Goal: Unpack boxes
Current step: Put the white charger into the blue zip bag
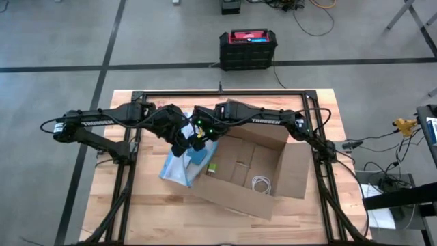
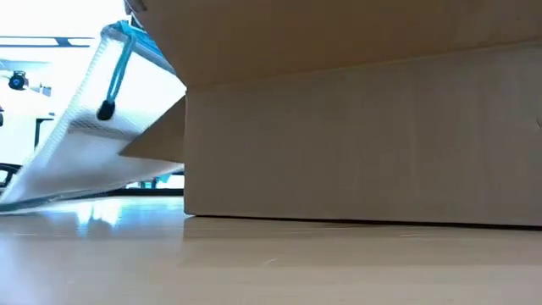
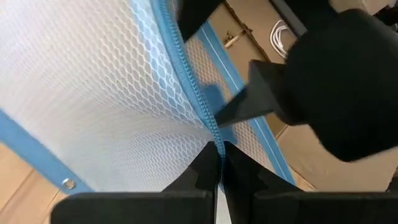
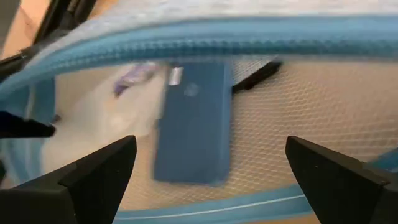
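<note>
The brown cardboard box [image 1: 256, 164] stands open on the table's right half, flaps spread; in the low view its wall [image 2: 356, 144] fills most of the picture. A clear mesh bag with blue edges [image 1: 179, 164] leans against the box's left side, its lower end [image 2: 51, 191] on the table. A flat blue object [image 4: 193, 121] shows through the mesh. My left gripper [image 3: 219, 177] is shut on the bag's top. My right gripper [image 4: 208, 180] hangs open right beside it over the bag; whether it touches the bag I cannot tell. My left gripper pinches the bag's blue zipper edge [image 3: 211, 134] between its two fingers, at the bag's top. The fingers come slanting down from the table's left and above. The bag hangs tilted below them, with its lower end resting on the table and its side against the box.
Inside the box lie a coiled white cable [image 1: 261, 183] and a small green thing [image 1: 213, 167]. A black crate with a red top [image 1: 248, 49] stands on the floor beyond the far edge. Bare table [image 1: 171, 219] lies along the near edge.
</note>
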Robot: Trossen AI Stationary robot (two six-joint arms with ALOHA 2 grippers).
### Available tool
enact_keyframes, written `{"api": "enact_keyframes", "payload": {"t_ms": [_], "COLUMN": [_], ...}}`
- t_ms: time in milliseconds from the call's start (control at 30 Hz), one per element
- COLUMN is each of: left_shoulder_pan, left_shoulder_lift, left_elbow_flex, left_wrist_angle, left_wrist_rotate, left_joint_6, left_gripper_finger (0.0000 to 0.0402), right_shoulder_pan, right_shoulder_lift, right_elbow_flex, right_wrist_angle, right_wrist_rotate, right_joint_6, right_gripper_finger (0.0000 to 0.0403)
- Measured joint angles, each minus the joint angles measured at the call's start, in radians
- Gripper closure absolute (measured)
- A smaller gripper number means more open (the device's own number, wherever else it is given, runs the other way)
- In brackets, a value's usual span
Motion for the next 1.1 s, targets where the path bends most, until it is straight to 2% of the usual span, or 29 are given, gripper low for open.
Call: {"api": "enact_keyframes", "payload": {"t_ms": [233, 400, 500, 600, 700, 867, 967, 1100], "left_shoulder_pan": [0.0, 0.0, 0.0, 0.0, 0.001, 0.001, 0.001, 0.001], "left_shoulder_lift": [0.007, 0.007, 0.008, 0.009, 0.009, 0.009, 0.009, 0.008], "left_elbow_flex": [0.0, 0.0, 0.0, 0.0, 0.0, 0.0, 0.0, 0.001], "left_wrist_angle": [0.002, 0.008, 0.018, 0.027, 0.027, 0.022, 0.007, -0.007], "left_wrist_rotate": [-0.002, -0.027, -0.029, -0.031, -0.032, -0.032, -0.027, -0.025], "left_joint_6": [0.008, 0.009, 0.005, -0.003, -0.035, -0.073, -0.08, -0.097], "left_gripper_finger": [0.0401, 0.0401, 0.0401, 0.0401, 0.0401, 0.0401, 0.0401, 0.0401], "right_shoulder_pan": [0.043, 0.135, 0.201, 0.258, 0.303, 0.33, 0.329, 0.329], "right_shoulder_lift": [-0.052, -0.115, -0.153, -0.171, -0.175, -0.218, -0.307, -0.454], "right_elbow_flex": [0.0, -0.001, -0.001, -0.004, -0.036, -0.197, -0.342, -0.589], "right_wrist_angle": [-0.172, -0.355, -0.39, -0.385, -0.373, -0.324, -0.244, -0.049], "right_wrist_rotate": [0.013, 0.188, 0.307, 0.361, 0.363, 0.321, 0.306, 0.25], "right_joint_6": [-0.182, -0.43, -0.57, -0.655, -0.74, -0.848, -0.89, -0.945], "right_gripper_finger": [0.0009, 0.0009, 0.001, 0.0018, 0.003, 0.0051, 0.0065, 0.009]}}
